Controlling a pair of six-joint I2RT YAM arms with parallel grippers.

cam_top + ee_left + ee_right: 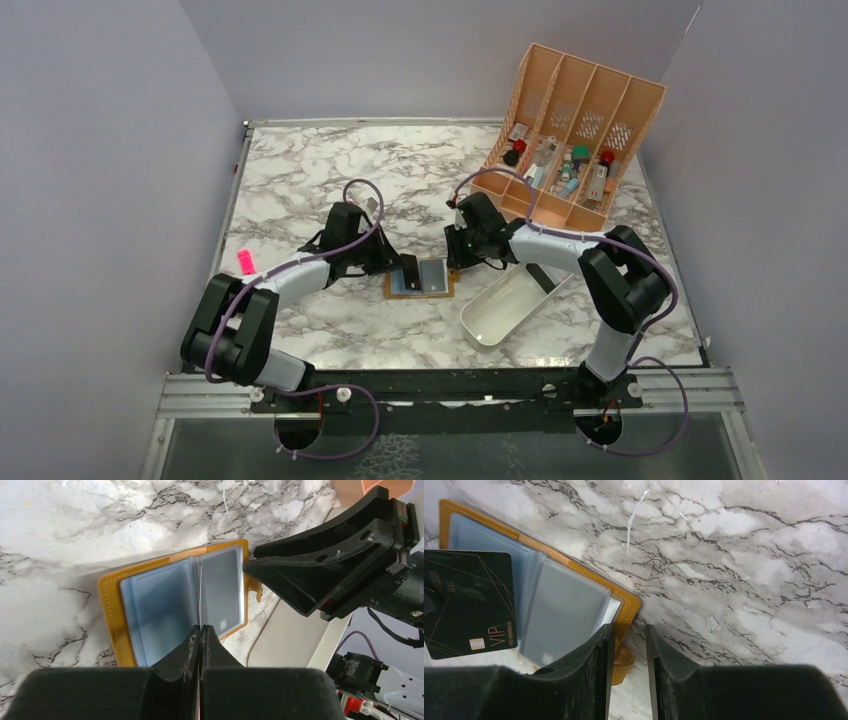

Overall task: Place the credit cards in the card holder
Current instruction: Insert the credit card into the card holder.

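Scene: Two robot arms meet over an open card holder (111, 610) near the middle of a marble-patterned desk (300, 180).

Card holder: Mustard-orange, it lies flat and open between the two hands. Its clear blue-grey sleeves (160, 610) face up.

Credit card (469, 605): Black with thin gold lines and the word VIP, it is held on edge over the sleeves. The left wrist camera shows it only as a thin pale line running out from the fingertips. Whether its far edge touches a sleeve cannot be told.

Left hand (201, 630): Its fingers are pressed together, pinching the credit card, and it hangs over one long edge of the card holder.

Right hand (629, 632): Its fingers stand a narrow gap apart with nothing caught between them. The tips are at one short edge of the card holder, just above the orange snap tab (621, 662).

Tray (520, 295): White and oblong, it lies at an angle just beside the card holder, on the right arm's side.

Organiser (580, 90): Peach and slotted, it stands at the far right of the desk with small items in its compartments.

Pink object (245, 262): Small, it lies near the desk's left edge, well apart from the card holder.
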